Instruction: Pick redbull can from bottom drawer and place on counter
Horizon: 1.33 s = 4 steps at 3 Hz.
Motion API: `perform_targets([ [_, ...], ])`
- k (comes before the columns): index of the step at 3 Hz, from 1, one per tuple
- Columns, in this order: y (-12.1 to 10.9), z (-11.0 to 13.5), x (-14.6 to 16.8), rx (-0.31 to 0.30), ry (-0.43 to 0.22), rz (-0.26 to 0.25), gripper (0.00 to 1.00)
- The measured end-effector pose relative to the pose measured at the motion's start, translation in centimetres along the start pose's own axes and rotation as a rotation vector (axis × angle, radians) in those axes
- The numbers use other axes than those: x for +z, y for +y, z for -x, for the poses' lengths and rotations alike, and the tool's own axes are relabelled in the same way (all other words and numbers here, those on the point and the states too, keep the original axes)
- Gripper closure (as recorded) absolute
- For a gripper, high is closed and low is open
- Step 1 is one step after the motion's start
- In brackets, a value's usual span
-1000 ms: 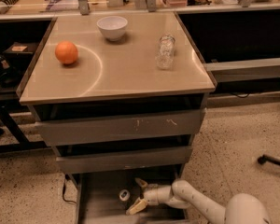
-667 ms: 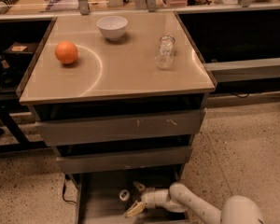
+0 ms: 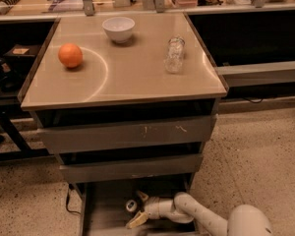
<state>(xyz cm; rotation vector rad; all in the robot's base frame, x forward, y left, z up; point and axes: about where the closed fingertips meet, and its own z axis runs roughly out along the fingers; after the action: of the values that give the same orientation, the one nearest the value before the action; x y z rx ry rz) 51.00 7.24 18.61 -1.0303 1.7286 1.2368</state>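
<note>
1. The single camera view looked down on a grey drawer unit topped by the counter [image 3: 123,85], a glossy beige square with a faint white arc mark.
2. On the counter sat an orange [image 3: 70,55] at the left, a white bowl [image 3: 118,28] toward the back, and a clear plastic bottle [image 3: 174,54] at the right. The three stood well apart from one another.
3. Below the counter, the two upper drawers [image 3: 128,134] showed flat, scratched fronts.
4. The bottom drawer [image 3: 105,205] stood pulled out, its flat grey floor visible near the lower edge of the view.
5. The redbull can [image 3: 132,205] was inside the bottom drawer, toward its middle. It was upright, with its silver top facing the camera.
6. The robot's white arm [image 3: 206,218] came in from the lower right and reached low into the bottom drawer.
7. The end effector [image 3: 136,211] was down in the bottom drawer with its fingers spread: one pale finger [image 3: 141,196] lay behind the redbull can and the other lay in front of it.
8. The redbull can sat between the fingertips — whether either finger was touching it could not be told.
</note>
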Motion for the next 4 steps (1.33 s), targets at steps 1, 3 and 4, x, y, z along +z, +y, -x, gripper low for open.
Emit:
perform_targets([
  [1, 0.01, 0.0, 0.01, 0.0, 0.0, 0.0, 0.19],
  [3, 0.01, 0.0, 0.01, 0.0, 0.0, 0.0, 0.64],
  [4, 0.01, 0.0, 0.01, 0.0, 0.0, 0.0, 0.88],
])
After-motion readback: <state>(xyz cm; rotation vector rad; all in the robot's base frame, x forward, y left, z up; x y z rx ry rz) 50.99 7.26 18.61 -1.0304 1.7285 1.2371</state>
